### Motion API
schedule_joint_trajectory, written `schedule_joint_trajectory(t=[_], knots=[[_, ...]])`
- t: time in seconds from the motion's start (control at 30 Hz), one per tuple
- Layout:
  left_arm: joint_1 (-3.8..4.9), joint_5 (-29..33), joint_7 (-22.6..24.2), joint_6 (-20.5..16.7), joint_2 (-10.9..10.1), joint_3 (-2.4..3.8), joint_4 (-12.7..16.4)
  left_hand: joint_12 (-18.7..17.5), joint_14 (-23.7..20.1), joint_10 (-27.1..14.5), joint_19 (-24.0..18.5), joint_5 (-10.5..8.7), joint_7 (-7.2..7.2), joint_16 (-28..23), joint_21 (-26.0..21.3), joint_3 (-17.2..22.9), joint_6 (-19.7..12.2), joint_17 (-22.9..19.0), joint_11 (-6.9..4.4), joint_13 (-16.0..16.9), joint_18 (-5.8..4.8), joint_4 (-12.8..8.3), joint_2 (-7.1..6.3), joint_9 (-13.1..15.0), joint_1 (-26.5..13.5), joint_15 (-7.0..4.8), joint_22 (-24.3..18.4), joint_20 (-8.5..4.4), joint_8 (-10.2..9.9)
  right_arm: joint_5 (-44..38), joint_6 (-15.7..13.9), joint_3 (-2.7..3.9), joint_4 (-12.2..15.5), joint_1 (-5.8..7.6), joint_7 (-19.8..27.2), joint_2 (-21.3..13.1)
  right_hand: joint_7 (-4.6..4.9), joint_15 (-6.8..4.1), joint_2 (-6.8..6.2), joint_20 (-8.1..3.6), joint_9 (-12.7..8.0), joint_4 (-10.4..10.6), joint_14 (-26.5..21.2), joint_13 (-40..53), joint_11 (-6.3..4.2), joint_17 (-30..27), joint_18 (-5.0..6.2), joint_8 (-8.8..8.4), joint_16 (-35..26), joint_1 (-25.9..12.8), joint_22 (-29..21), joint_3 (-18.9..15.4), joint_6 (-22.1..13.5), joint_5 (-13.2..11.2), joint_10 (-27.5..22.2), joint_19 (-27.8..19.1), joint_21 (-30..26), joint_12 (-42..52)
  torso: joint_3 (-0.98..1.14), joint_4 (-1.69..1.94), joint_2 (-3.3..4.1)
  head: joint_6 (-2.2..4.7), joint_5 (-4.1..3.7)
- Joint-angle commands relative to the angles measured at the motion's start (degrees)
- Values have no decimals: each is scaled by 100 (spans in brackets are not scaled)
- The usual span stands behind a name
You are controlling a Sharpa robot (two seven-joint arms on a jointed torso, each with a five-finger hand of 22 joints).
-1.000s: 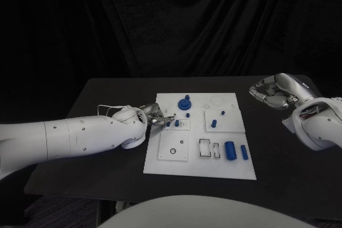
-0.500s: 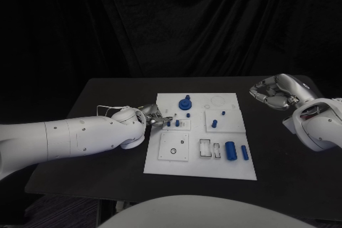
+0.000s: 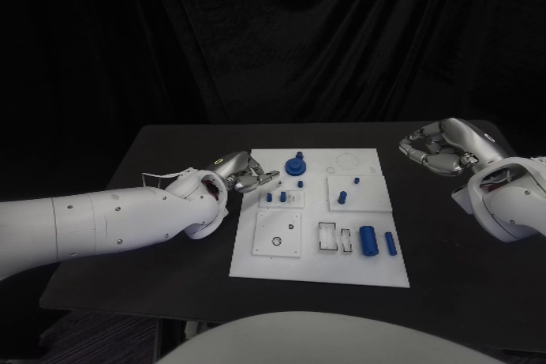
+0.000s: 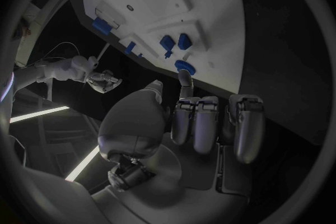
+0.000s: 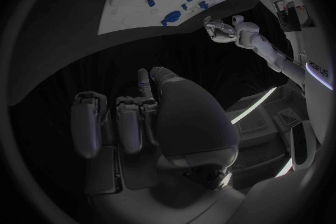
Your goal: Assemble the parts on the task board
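My left hand (image 3: 242, 174) was at the left edge of the white board (image 3: 319, 261), near its far end. Its fingers (image 4: 210, 123) were curled in and held nothing. One finger stuck out toward the round blue part (image 3: 295, 166) that stood on the board just beside it. I could not tell if that finger touched the part.

My right hand (image 3: 442, 149) was over the black table (image 3: 159, 159), well away from the board on its right side. Its fingers (image 5: 129, 120) were curled in too, with nothing in them.

On the board, two small blue pegs (image 3: 275, 197) stood close together near my left hand. Two more little blue parts (image 3: 344, 197) stood toward the right side of the board. A fat blue tube (image 3: 368, 240) and a thin blue one (image 3: 390, 243) lay side by side at the near right part of the board.
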Motion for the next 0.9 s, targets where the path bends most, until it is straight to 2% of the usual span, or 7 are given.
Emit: schedule_joint_trajectory(t=[0.03,0.23,0.3,0.5,0.6,0.7,0.9], knots=[[74,-1,971,-776,-64,10,75,15,595,595,356,104,52,15,-136,-105,-166,1509,65,1509,65,5,74,146,239,82,1373,70,-34,-17,0,4,-8,-13,-69,9,8,41,-3,37,-5,11,594,1510,26,1510,113,-26,17,27,1303,34,36,29,586,271,-21,15,-1,0,8,-1,13],[183,350,1729,-445,-84,12,4,-436,538,234,-452,349,313,-39,-1027,-158,-693,1470,338,1324,286,-3,201,-106,1105,346,1062,287,-538,-17,-15,4,-18,-14,-50,31,8,41,-3,37,-5,11,594,1510,26,1510,113,-26,17,27,1303,34,36,29,586,271,-21,15,-6,16,15,-1,12],[200,439,2038,-239,-46,11,-69,-2151,-775,-1358,-1536,243,516,-1191,-2112,72,-1164,683,524,660,490,-70,225,-424,1734,514,714,391,-951,-17,-19,4,-20,-14,-43,39,8,41,-3,37,-5,11,594,1510,26,1510,113,-26,17,27,1303,34,36,29,586,271,-21,15,-6,15,12,-1,11],[225,560,3036,350,216,8,-499,-5084,-2751,-3843,-2887,34,614,-2627,-3292,622,-1178,-530,759,-888,628,-27,20,-1157,3038,776,416,593,-1110,-17,-25,4,-18,-14,-29,52,7,40,-1,36,-5,12,594,1510,25,1510,112,-29,17,27,1303,37,35,30,586,272,-20,15,7,-6,12,-1,-16],[230,492,3221,621,415,7,-784,-5818,-3296,-4448,-3255,63,684,-2899,-3567,828,-1487,-866,859,-1462,642,-15,-66,-1490,3286,867,364,653,-1110,-17,-21,4,-15,-14,-28,49,7,40,-1,36,-5,12,594,1510,25,1510,112,-29,17,27,1303,37,35,30,586,272,-20,15,3,10,23,-1,-61],[232,314,3265,831,603,7,-1040,-6356,-3281,-4777,-3143,7,654,-2752,-3383,1028,-1700,-959,966,-2090,613,-58,-164,-1770,3457,956,417,704,-1106,-17,-18,4,-8,-14,-29,42,7,40,-1,36,-5,12,594,1510,25,1510,112,-29,17,27,1303,37,35,30,586,272,-20,15,1,16,25,-1,-88],[233,-317,3188,1171,1006,8,-1526,-6802,-1623,-4855,-1429,-90,540,-1682,-1709,1765,-2002,-567,837,-3175,470,-417,-563,-3166,3850,671,831,685,-1104,-17,-12,4,11,-14,-30,27,7,40,-1,36,-5,12,594,1510,25,1510,112,-29,17,27,1303,37,35,30,586,272,-20,15,-1,1,36,-1,-108]])
